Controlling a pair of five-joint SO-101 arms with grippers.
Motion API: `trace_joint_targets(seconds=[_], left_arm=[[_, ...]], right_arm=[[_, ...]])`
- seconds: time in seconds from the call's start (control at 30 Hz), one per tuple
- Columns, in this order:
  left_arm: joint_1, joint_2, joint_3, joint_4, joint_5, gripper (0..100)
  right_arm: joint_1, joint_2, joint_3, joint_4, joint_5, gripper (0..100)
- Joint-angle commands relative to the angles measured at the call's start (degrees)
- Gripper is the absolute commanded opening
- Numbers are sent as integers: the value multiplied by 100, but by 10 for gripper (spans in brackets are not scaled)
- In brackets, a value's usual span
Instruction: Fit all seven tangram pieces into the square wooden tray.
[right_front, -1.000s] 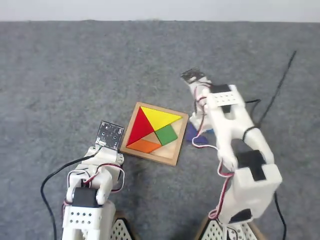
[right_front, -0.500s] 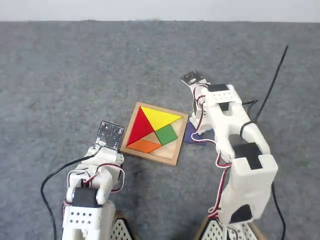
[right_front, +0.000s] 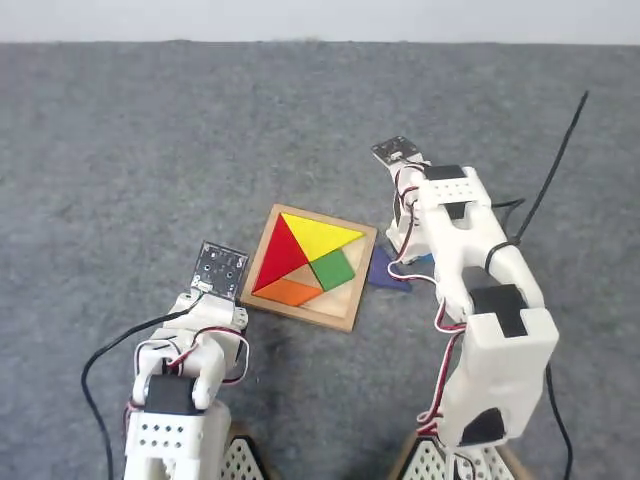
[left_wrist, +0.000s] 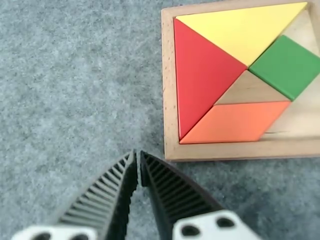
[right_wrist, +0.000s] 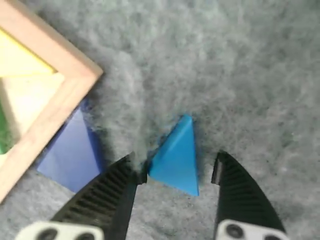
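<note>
The right claw (right_wrist: 176, 159) is spread, its two ribbed fingers astride the light blue triangle (right_wrist: 175, 157), which lies flat on the grey felt table (right_front: 150, 130). One fingertip (right_wrist: 131, 162) sits close against a corner of that triangle; the other stands a little off its far side. Just beside it lies the dark blue triangle (right_wrist: 70, 150), also flat on the felt, one edge against the outer rim of the wooden tray (right_wrist: 55, 55).

In the high view, the right arm reaches in at the tray's (right_front: 345, 310) 3 o'clock, with the dark blue triangle (right_front: 385, 270) showing between arm and tray.

The left claw (left_wrist: 138, 156) is pressed together with nothing between its fingers. It hangs over bare felt near the tray's (left_wrist: 167, 100) rim, at about 8 o'clock from the tray in the high view.

Inside the tray lie four pieces:
- the yellow triangle (right_front: 320, 236), toward 12 o'clock
- the red triangle (right_front: 280, 258), toward 9
- the green square (right_front: 333, 268), near the middle
- the orange parallelogram (right_front: 288, 292), toward 7

Bare wood shows toward 4 o'clock.
</note>
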Motion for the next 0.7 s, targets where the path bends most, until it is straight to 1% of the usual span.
trace_joint_targets(seconds=[0.0,0.43,0.67], left_arm=[[-18,-70,-40,26,44,13],[-18,-70,-40,26,44,13],[-18,-70,-40,26,44,13]], right_arm=[[75,-119,-114,-48,-79,173],[40,-1235,519,22,-97,171],[22,-1341,563,13,-237,174]])
